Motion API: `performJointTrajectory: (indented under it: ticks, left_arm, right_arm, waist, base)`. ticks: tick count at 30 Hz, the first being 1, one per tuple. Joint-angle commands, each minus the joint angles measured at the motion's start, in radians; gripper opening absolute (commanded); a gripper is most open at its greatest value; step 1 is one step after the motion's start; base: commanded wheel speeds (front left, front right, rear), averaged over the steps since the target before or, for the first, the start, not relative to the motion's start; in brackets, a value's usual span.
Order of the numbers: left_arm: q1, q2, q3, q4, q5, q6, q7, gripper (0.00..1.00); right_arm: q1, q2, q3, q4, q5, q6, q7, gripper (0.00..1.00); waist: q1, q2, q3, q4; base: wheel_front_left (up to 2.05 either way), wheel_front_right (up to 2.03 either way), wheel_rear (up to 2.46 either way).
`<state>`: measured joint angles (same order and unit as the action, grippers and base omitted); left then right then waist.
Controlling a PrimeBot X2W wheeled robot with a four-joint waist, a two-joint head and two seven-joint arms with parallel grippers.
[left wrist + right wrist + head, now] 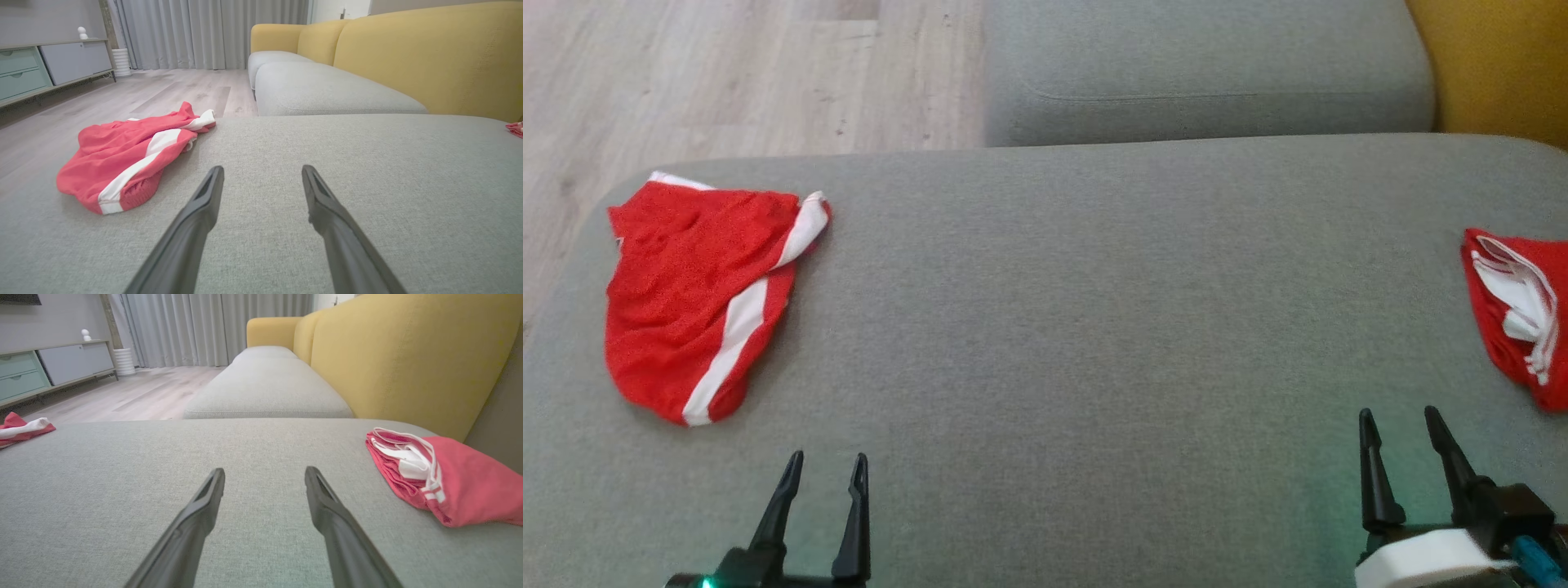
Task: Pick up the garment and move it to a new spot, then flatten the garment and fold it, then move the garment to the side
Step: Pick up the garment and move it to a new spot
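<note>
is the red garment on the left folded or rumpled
Rumpled, not folded: the red garment with white stripes lies in an uneven, creased heap on the grey fabric cushion.

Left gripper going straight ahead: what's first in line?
Looks free: left gripper points across bare grey cushion, red garment lying left of that line. Beyond, maybe the next seat cushion; depth unclear.

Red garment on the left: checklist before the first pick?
1. The left tool open, empty: ok.
2. The right tool open, empty: ok.
3. The crumpled garment lies on the cushion, near its left edge: ok.
4. Bare fabric between left tool and crumpled garment: ok.
5. Mid-cushion room for flattening: ok.
6. The folded garment apart from right tool: ok.
</note>
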<state>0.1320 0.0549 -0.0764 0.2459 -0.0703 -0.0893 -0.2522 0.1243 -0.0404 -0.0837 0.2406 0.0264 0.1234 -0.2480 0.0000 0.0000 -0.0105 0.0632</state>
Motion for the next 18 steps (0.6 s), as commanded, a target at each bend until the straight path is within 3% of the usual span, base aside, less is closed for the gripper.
performJointTrajectory:
  ticks: [1,10,18]
  left_arm:
    - [-0.026,-0.004,0.026,-0.027,0.009,-0.002,-0.01,1.0]
    - [-0.021,-0.003,0.017,-0.022,0.017,-0.001,-0.01,1.0]
    - [0.02,0.002,0.044,-0.018,0.008,0.002,-0.01,1.0]
  right_arm:
    - [-0.021,-0.01,0.02,-0.026,0.004,0.007,-0.014,1.0]
    - [0.001,-0.01,0.006,-0.033,0.02,0.007,-0.014,1.0]
    - [-0.018,-0.01,0.061,-0.022,0.026,0.007,-0.014,1.0]
  waist:
    - [0.0,0.0,-0.003,0.019]
    - [0.0,0.0,-0.018,0.19]
    - [0.0,0.0,-0.029,0.353]
  base:
    - [0.0,0.0,0.0]
    - [0.0,0.0,0.0]
    - [0.0,0.0,0.0]
